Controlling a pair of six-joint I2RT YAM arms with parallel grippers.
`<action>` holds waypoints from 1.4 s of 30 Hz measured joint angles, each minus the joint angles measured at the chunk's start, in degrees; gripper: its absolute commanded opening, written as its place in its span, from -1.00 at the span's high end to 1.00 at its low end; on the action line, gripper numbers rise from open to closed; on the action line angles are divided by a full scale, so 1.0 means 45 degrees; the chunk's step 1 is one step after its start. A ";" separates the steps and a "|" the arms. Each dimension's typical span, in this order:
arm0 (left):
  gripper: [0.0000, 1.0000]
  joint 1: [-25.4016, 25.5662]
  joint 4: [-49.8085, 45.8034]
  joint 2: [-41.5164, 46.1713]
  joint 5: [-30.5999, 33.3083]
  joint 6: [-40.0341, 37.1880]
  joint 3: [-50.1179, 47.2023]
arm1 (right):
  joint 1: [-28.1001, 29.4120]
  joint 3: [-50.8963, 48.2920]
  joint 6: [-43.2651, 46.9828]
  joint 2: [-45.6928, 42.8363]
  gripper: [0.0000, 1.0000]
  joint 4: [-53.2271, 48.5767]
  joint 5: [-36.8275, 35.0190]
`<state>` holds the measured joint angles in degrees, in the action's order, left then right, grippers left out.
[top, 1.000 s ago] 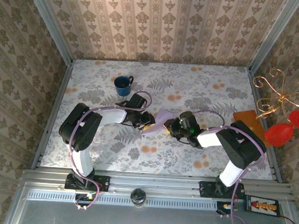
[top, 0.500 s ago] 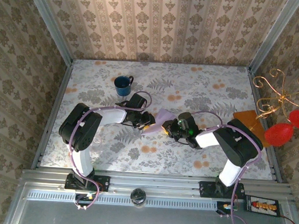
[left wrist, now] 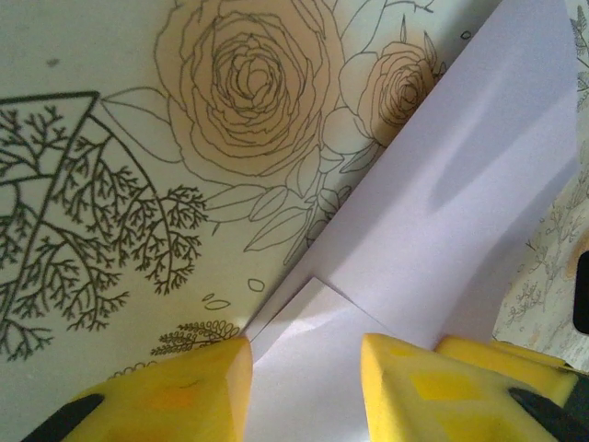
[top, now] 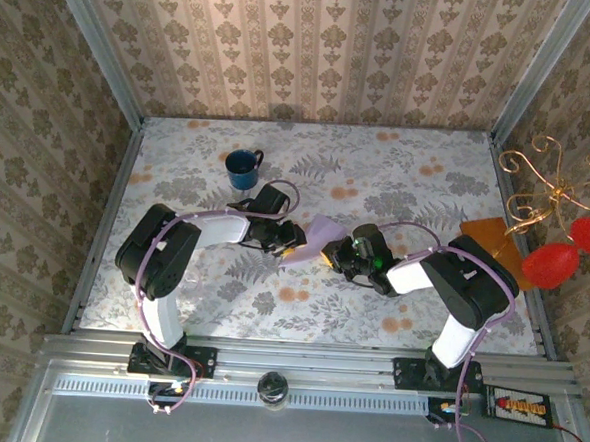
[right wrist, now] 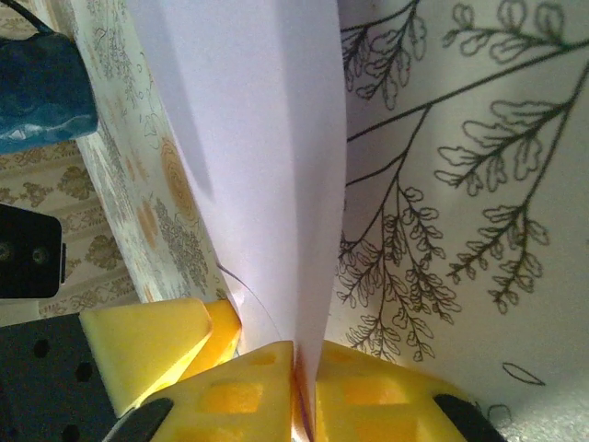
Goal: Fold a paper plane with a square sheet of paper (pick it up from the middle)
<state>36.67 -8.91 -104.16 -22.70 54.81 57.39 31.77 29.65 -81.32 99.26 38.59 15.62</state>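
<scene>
Right claw (right wrist: 305, 357): fingers together, clamped on the near edge of the sheet of paper (right wrist: 267, 166). Its wrist view shows the lilac edge pinched in the slit between the two yellow pads. The sheet rises from that grip and curves over, so it is off the table there.

Left claw (left wrist: 304, 345): fingers apart, with a clear gap. A folded corner of the sheet lies in that gap, with a crease line running across just ahead of the tips. Neither pad visibly presses the paper (contact underneath can't be told from this angle).

Sheet location: mid-table (top: 398, 177), slightly right of centre, bridging the two claws. From above, the left claw meets it on its left side and the right claw on its right. It is partly folded, with one long diagonal edge lying against the floral cloth.

Counts:
- arms: 2, both reaching in toward the middle, claws nearly tip to tip
- lilac sheets: 1
- blue mug (top: 243, 168): 1, upright, far-left of the sheet and well apart from it
- orange-brown board (top: 482, 236): 1, flat at the right table edge
- gold wire stand (top: 538, 186): 1, outside the right rail
- red discs (top: 550, 265): 2, hanging by that stand
</scene>
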 measured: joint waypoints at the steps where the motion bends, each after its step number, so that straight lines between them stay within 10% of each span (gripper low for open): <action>1: 0.21 0.0005 -0.0073 0.0068 0.0019 -0.0112 -0.0005 | 0.0000 0.0000 0.0005 -0.0029 0.84 -0.0005 -0.0005; 14: -0.51 0.0753 -0.0408 0.2885 0.1423 -0.4371 -0.0758 | -0.0092 0.0005 0.0015 -0.1734 0.85 -0.1690 -0.0277; 42: -0.15 0.3925 0.2851 0.1783 0.3871 -1.3925 -0.1632 | -0.1724 -0.0253 -0.0364 -0.3337 0.85 -0.3327 0.0029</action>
<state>54.33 3.92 -96.14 -5.28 -7.86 50.04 24.01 28.51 -82.96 84.25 23.62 15.75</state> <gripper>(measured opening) 0.593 0.074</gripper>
